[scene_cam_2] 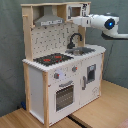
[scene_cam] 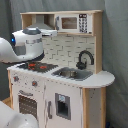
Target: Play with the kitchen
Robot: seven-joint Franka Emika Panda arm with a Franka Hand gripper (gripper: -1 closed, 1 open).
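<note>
The kitchen (scene_cam_2: 60,65) stands on a wooden floor (scene_cam_2: 100,112) against a grey backdrop, its microwave (scene_cam_2: 75,11) just beside the fingers (whether open or closed, I cannot tell). The gripper (scene_cam_2: 75,20) is in front of the kitchen. The kitchen looks rigid and too heavy to lift; I would grasp only small parts: the faucet (scene_cam_2: 74,39) below, the knobs (scene_cam_2: 65,73) well below.

You are looking at the kitchen (scene_cam_2: 60,70), showing matt white painted panels edged in pale bare wood. Its faucet (scene_cam: 85,58) is looking like smooth black plastic, and its sink (scene_cam: 71,73) is showing a dull grey metallic sheen. The arm (scene_cam_2: 107,24) is gleaming in glossy white plastic. A wooden floor (scene_cam_2: 107,107) is lying underneath.
</note>
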